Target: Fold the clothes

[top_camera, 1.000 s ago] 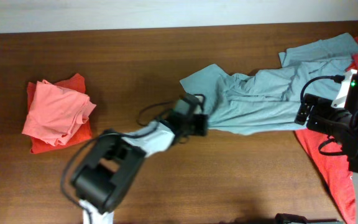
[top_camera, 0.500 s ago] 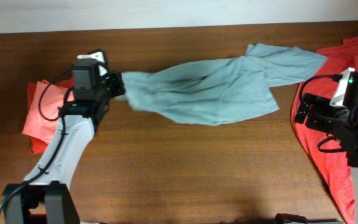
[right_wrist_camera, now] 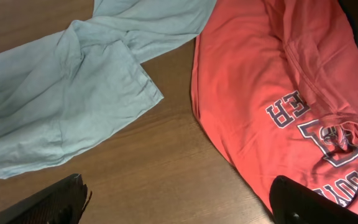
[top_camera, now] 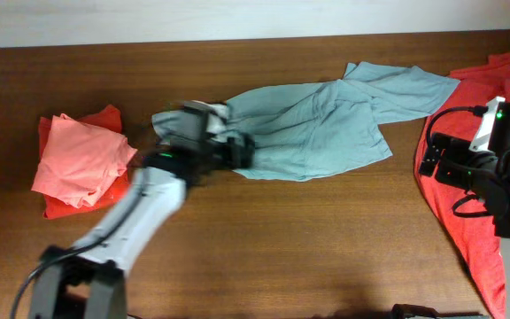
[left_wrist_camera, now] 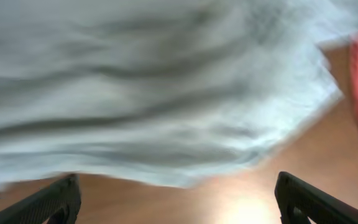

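– Coral on orange, that stack at the left end of the table: does it count as finished?
– I judge so. Two pieces lie one on the other, gathered into a rough packet, well apart from the rest. It is not tidy, but it is folded.
– And the grey-blue shirt?
– Not begun. It lies stretched across the far middle of the wood, wrinkled, and no edge is turned over another as far as I can see.
– Is the left gripper holding it?
– No. In its wrist view the two fingertips stand wide apart at the bottom corners with bare wood between them, and the cloth just ahead is blurred. From overhead it sits at the shirt's left end.
– The right gripper?
– Spread as well, with nothing between the fingers. It hangs above the wood between the grey-blue shirt and the red shirt.
– Is that red one left too?
– Yes. It lies open along the right edge, printed lettering face up, partly out of the overhead picture.
– So where does the task stand?
– About halfway at best: two pieces stacked, two lying flat. The grey-blue one looks to be the piece in hand, and it needs smoothing before a first fold.
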`<state>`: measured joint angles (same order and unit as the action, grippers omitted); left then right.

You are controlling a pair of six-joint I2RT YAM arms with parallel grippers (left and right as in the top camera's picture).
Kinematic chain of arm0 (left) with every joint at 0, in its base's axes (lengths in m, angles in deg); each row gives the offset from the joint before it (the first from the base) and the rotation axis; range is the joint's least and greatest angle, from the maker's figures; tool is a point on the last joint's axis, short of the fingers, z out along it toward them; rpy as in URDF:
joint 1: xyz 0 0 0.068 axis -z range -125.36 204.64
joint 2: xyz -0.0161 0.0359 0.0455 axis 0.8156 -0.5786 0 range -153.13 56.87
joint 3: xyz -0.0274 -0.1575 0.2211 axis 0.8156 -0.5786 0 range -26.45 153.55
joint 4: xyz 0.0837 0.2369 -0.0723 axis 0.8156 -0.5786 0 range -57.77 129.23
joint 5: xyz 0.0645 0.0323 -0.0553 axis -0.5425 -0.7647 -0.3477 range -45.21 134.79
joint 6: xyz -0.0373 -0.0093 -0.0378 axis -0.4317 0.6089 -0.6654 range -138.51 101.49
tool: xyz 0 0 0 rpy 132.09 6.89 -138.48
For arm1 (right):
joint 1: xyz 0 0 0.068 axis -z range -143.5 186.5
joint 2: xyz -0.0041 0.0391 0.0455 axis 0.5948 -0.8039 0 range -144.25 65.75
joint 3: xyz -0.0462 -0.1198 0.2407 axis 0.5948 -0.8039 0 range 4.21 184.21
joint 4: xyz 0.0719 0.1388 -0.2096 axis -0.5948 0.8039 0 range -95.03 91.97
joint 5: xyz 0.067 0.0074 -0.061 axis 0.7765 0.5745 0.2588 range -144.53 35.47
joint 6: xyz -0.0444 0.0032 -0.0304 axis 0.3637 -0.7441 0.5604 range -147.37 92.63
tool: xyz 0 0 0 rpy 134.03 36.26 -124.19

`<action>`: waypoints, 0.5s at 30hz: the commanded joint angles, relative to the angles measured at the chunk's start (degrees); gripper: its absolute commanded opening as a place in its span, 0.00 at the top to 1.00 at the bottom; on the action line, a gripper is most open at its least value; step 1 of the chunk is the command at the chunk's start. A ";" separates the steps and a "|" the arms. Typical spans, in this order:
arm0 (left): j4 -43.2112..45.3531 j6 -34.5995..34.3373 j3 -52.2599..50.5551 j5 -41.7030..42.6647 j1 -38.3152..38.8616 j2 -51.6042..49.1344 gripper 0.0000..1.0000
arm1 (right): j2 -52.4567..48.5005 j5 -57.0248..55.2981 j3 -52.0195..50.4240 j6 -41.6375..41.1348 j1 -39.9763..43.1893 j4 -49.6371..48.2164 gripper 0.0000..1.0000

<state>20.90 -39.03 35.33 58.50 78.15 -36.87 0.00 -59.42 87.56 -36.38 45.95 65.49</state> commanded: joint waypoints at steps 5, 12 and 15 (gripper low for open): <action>13.05 -29.70 -0.07 -0.48 16.39 -16.24 0.01 | 0.02 0.13 0.09 -0.22 0.33 0.48 0.01; 23.39 -38.93 -0.07 -3.58 19.23 -23.43 0.01 | 0.02 0.13 0.09 -0.22 0.31 0.48 0.01; 25.62 -40.83 -0.07 -5.99 19.26 -25.33 0.01 | 0.02 0.13 0.09 -0.22 0.31 0.48 0.01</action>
<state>46.67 -74.04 36.25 56.53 97.45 -57.37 -0.09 -59.42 87.56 -36.41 45.95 65.92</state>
